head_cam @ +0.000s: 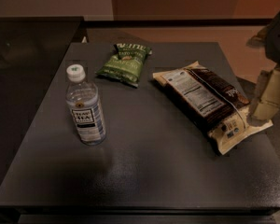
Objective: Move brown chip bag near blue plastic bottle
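Observation:
The brown chip bag (206, 101) lies flat on the right half of the dark table (144, 171), running diagonally from back-left to front-right, white nutrition label up. The blue plastic bottle (85, 107) stands upright on the left half, white cap on top, well apart from the bag. My gripper (267, 96) shows as pale blocks at the right edge of the view, just right of the bag's near cream end; the dark arm rises above it.
A smaller green chip bag (125, 63) lies at the back of the table between bottle and brown bag. A dark counter (23, 55) adjoins the table's left side. Floor lies beyond the table's right and back edges.

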